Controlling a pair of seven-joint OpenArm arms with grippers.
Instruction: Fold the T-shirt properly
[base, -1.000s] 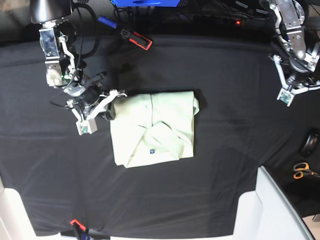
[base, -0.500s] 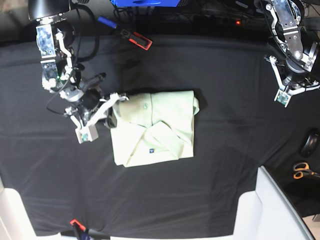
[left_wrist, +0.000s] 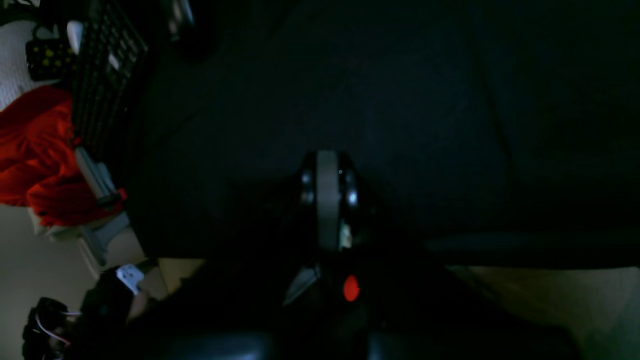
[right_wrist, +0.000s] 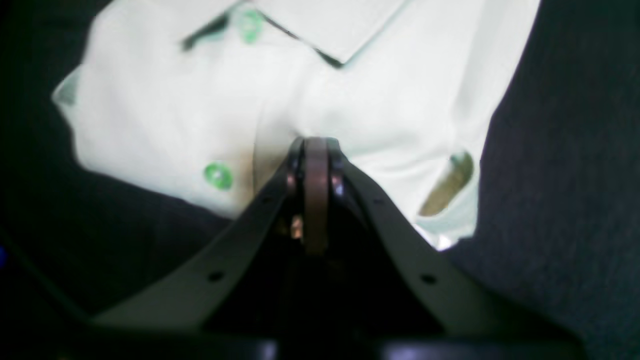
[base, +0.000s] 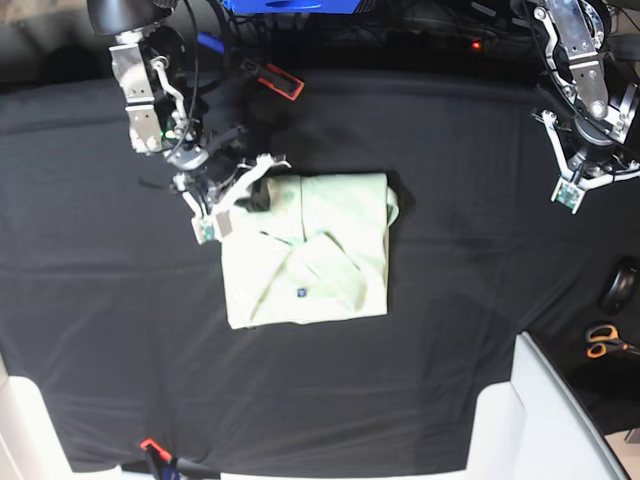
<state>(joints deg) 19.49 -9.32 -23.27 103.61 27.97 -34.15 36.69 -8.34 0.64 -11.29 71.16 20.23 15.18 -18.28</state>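
Observation:
The pale mint-green shirt (base: 310, 262) lies folded into a rectangle in the middle of the black table cover (base: 450, 330), collar and small dark label facing up. My right gripper (base: 252, 193) is at its top left corner. In the right wrist view this gripper (right_wrist: 316, 145) is shut, its tip over the shirt (right_wrist: 165, 115) near a green button (right_wrist: 218, 175). No cloth shows between its fingers. My left gripper (base: 590, 160) hangs shut at the far right, away from the shirt. The left wrist view shows it (left_wrist: 327, 156) above bare black cover.
A red and black tool (base: 272, 78) lies at the back edge and a blue object (base: 290, 5) behind it. Orange-handled scissors (base: 605, 343) and a dark round item (base: 622, 286) sit at the right. A white panel (base: 545, 420) stands at the front right.
My right arm has moved up and to the right, from beside the shirt's left edge onto its top left corner. The left arm has hardly moved.

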